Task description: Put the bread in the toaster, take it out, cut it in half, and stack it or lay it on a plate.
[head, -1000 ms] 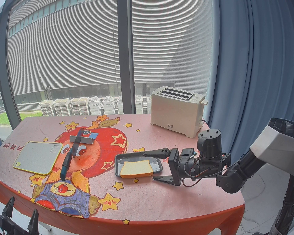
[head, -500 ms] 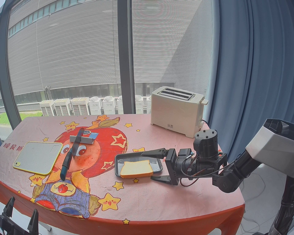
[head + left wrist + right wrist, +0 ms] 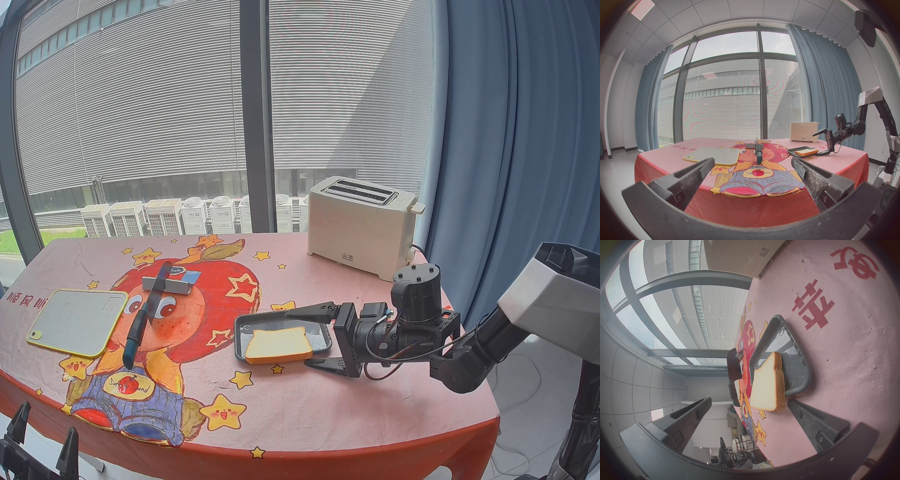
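Right gripper (image 3: 299, 339) sits at 3 o'clock of the bread (image 3: 278, 345), low over the tabletop (image 3: 350, 400). Its jaws are wide open with nothing gripped: one finger is over the far right rim of the tray (image 3: 250, 325), the other is down by its near right corner. We can't tell whether either one touches anything.

The bread is one slice lying flat in the grey tray, with its near edge riding over the tray's near rim. In the right wrist view it lies just ahead of the gap between the jaws.

The toaster (image 3: 359, 228) is at 1 o'clock of the tray, well apart, with both slots facing up.

The knife (image 3: 140, 319) is at 9 o'clock of the tray, blade propped on a small metal rest (image 3: 165, 285) and handle pointing to 6 o'clock. The cutting board (image 3: 78, 320) lies just beside the knife at its 9 o'clock.

Left gripper (image 3: 752, 162) hangs off the tabletop's near edge at 7 o'clock. Its jaws are wide open and hold nothing.
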Available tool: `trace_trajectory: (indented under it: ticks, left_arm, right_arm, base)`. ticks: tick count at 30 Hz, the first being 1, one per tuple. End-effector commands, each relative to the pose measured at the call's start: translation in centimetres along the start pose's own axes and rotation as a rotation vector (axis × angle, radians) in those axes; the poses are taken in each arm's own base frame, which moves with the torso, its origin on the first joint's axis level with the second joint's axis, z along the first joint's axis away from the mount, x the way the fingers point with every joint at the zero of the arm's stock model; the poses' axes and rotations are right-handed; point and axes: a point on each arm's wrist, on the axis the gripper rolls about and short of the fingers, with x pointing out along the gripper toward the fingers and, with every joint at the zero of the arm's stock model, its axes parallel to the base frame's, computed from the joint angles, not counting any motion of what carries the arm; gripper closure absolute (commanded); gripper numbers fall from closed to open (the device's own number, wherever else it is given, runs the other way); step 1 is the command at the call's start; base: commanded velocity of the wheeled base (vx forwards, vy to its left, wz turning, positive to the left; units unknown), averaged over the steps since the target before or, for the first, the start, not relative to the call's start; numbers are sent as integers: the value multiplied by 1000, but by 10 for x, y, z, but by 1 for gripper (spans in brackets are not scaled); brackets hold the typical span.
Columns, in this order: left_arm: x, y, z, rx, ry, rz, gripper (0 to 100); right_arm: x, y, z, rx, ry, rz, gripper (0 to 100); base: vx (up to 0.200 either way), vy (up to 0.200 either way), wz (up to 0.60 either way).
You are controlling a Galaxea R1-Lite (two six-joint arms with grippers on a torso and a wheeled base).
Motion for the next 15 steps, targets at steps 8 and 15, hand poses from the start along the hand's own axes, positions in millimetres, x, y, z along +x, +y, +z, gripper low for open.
trace_trajectory:
  ticks: [8,15]
  left_arm:
    - [0,0,-5,0,1,1,0]
    - [0,0,-5,0,1,1,0]
  right_arm:
    - [1,-4,1,6,0,-8,0]
    - [4,-11,-4,16,12,-38,100]
  base:
    - [0,0,0]
    - [0,0,0]
